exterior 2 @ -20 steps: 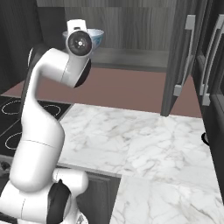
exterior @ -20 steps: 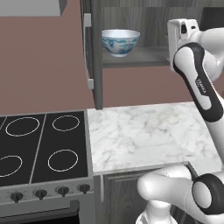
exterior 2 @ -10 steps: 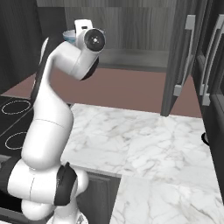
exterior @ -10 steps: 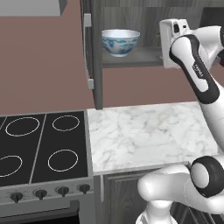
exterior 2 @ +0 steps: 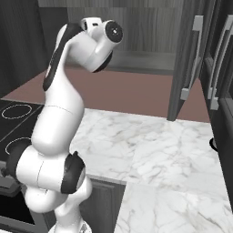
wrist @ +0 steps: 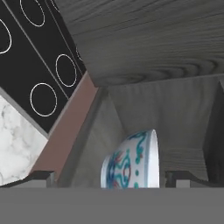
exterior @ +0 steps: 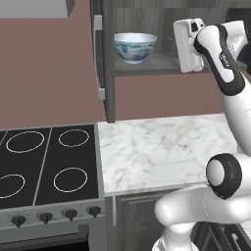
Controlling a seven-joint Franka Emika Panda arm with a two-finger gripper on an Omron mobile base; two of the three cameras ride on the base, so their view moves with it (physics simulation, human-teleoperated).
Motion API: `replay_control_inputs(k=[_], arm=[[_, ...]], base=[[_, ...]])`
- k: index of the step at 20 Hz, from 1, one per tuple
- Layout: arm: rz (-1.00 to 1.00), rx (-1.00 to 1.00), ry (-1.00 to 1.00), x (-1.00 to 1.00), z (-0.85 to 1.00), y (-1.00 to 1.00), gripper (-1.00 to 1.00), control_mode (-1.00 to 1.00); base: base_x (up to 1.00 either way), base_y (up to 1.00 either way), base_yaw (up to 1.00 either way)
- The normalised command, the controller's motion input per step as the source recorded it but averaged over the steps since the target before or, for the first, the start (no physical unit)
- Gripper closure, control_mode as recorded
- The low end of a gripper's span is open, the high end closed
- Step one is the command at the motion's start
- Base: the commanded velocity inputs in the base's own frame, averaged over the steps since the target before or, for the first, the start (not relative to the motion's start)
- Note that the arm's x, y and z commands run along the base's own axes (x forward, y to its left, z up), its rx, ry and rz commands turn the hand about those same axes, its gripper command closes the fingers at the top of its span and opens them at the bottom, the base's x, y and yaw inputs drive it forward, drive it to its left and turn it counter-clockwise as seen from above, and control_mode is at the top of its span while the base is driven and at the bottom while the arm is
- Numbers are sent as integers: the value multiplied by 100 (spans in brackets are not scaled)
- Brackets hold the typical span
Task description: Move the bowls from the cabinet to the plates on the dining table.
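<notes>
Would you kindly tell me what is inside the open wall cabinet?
A patterned white bowl stands on the cabinet shelf; the arm covers the shelf's right end.

The bowl (exterior: 135, 47) looked like glazed ceramic, smooth and faintly glossy, white with a blue-green painted pattern outside. The cabinet (exterior: 147, 12) showed dark grey wood grain with a matt finish, and its door handles (exterior 2: 190, 57) read as brushed silver metal. The surface (exterior: 162, 149) was white marble with grey veins, polished smooth. The stove (exterior: 44, 166) had a flat black glassy top with thin white rings. The wall (exterior: 49, 73) behind was a matt reddish brown.
</notes>
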Motion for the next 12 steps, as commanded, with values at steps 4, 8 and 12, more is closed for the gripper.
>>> replay_control_inputs(k=[4, 8, 12], arm=[[13, 0, 5, 21, 11, 2, -100, -100], [13, -1, 5, 19, 0, 6, -100, -100], [10, -3, 2, 14, 0, 15, -100, -100]], base=[[0, 0, 0], [0, 0, 0], [0, 0, 0]])
